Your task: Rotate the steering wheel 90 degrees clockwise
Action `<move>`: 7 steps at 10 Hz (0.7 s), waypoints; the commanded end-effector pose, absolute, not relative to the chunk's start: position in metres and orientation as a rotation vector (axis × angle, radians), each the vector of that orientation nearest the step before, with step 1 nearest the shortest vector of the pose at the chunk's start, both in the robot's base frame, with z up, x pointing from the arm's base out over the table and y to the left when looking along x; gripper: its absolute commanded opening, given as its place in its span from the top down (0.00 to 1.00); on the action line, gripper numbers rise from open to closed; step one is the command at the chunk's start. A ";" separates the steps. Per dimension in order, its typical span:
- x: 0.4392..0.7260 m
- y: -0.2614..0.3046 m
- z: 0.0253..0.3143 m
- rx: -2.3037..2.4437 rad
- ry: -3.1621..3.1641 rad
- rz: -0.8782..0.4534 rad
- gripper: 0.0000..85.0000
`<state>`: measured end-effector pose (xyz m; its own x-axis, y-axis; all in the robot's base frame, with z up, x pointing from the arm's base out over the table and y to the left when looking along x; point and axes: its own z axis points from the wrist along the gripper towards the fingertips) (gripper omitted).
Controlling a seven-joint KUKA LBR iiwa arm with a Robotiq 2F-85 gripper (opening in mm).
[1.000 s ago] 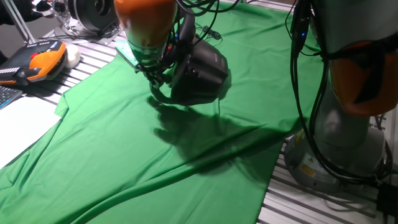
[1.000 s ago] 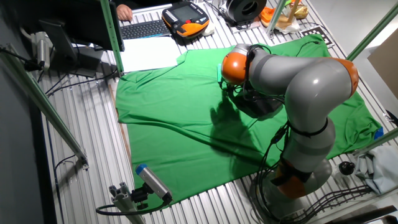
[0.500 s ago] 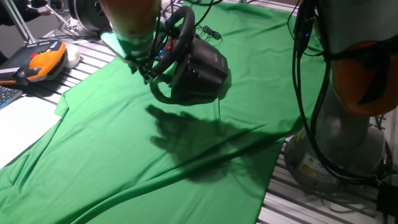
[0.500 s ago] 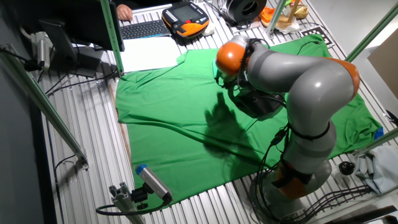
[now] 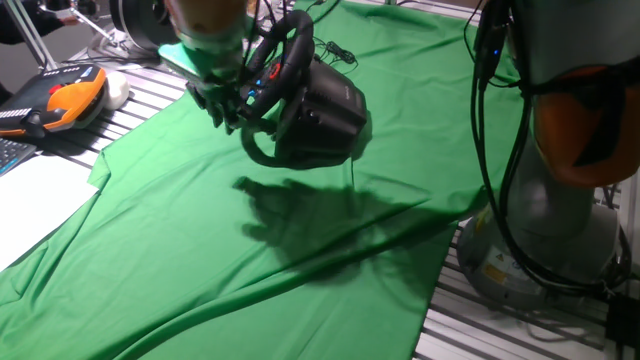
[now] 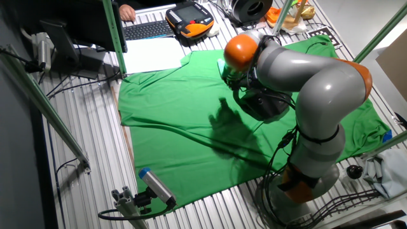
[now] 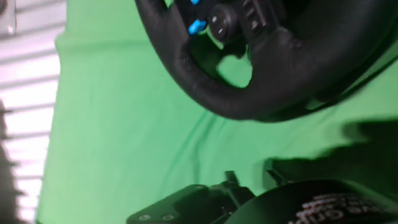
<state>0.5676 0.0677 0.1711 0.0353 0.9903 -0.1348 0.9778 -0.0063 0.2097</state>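
The black steering wheel (image 5: 293, 48) stands tilted on its bulky black base (image 5: 330, 115) on the green cloth (image 5: 200, 250). Small blue buttons show on its hub. My gripper (image 5: 224, 104) hangs just left of the wheel's left rim, close beside it, with nothing seen between its fingers. In the hand view the wheel's rim (image 7: 249, 106) curves across the top, apart from the dark gripper parts (image 7: 205, 202) at the bottom edge. In the other fixed view the arm covers most of the wheel (image 6: 249, 102). The fingers stand a little apart.
An orange teach pendant (image 5: 60, 100) and white paper (image 5: 30, 200) lie left of the cloth. A black-and-silver ring device (image 5: 145, 20) sits at the back left. The arm's own base (image 5: 550, 220) and cables stand at the right. A keyboard (image 6: 146, 28) lies beyond the cloth.
The gripper has risen from the wheel's lower rim and moved left and up, away from it. The wheel, hidden behind the hand before, now shows.
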 end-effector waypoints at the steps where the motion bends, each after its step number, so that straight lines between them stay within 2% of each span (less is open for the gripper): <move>1: 0.565 0.075 0.174 1.833 2.282 0.065 1.00; 4: 0.552 0.091 0.179 1.601 2.541 0.018 1.00; 7: 0.543 0.103 0.185 1.348 2.807 0.050 1.00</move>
<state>0.5425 0.1053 0.1855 -0.2184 0.9758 -0.0098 0.9753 0.2186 0.0316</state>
